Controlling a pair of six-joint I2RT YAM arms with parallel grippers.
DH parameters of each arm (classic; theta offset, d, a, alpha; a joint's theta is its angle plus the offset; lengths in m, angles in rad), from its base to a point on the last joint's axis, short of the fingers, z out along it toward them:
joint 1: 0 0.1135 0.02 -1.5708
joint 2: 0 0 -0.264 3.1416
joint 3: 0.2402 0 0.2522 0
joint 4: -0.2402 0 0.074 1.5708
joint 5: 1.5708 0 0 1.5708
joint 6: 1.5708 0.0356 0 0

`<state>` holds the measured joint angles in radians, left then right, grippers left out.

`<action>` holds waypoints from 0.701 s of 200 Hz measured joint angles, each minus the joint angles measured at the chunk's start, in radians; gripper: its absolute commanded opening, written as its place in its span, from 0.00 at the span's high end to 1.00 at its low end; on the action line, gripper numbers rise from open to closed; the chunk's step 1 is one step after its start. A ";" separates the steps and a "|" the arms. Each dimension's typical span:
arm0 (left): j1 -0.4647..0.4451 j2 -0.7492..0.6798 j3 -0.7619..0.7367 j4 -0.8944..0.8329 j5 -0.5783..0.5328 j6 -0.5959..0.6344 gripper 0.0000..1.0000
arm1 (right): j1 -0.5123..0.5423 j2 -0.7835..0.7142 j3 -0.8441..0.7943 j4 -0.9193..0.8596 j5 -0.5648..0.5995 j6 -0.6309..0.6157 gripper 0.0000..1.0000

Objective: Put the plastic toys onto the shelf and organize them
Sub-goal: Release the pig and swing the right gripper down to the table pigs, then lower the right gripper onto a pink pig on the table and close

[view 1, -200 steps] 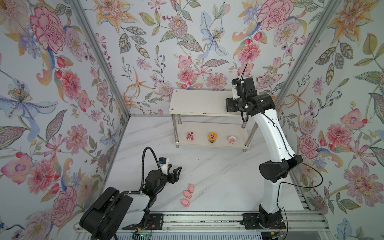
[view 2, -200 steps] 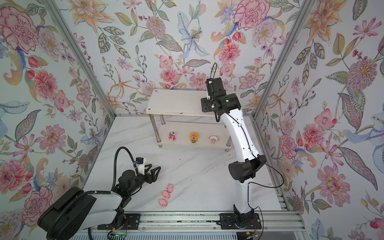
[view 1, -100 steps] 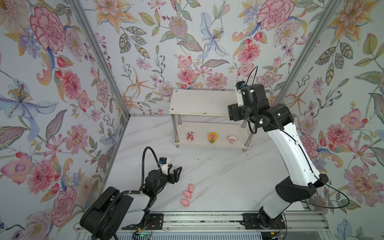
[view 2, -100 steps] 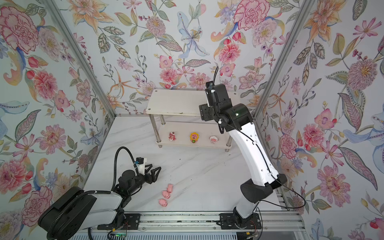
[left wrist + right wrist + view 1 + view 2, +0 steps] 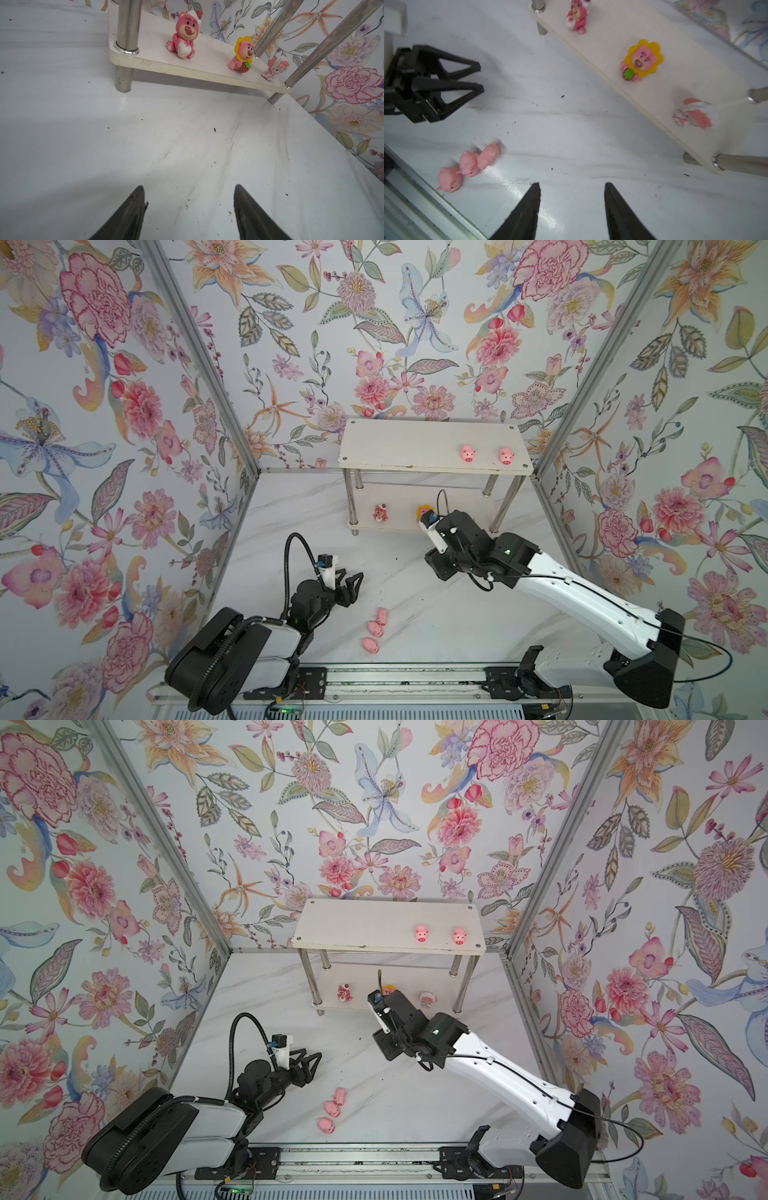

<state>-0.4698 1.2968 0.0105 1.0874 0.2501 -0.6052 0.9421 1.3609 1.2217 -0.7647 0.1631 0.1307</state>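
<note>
Five pigs (image 5: 468,454), three other figurines (image 5: 184,39) — one shelf (image 5: 399,443).

We are reading no text, label, brand or number in any view (the shelf (image 5: 432,443) and the plastic toys (image 5: 468,454) are showing only plain, unmarked surfaces, as far as we are able to tell).

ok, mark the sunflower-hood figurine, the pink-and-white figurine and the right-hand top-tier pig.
sunflower-hood figurine (image 5: 642,59): right wrist view, on its pink face.
pink-and-white figurine (image 5: 276,67): left wrist view, on its head.
right-hand top-tier pig (image 5: 506,456): in a top view, on its face.
</note>
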 measured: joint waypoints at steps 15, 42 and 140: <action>-0.037 -0.066 -0.002 -0.033 -0.026 -0.013 0.35 | 0.063 0.079 -0.047 0.055 -0.041 -0.019 0.47; -0.172 -0.277 -0.002 -0.185 -0.125 -0.013 0.38 | 0.153 0.169 -0.119 0.174 -0.135 -0.049 0.51; -0.367 -0.547 0.016 -0.760 -0.477 -0.100 0.40 | 0.229 0.226 -0.398 0.669 -0.381 0.007 0.95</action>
<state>-0.8368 0.7502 0.0265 0.3271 -0.2272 -0.7055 1.1713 1.5871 0.8234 -0.0952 -0.2180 0.1379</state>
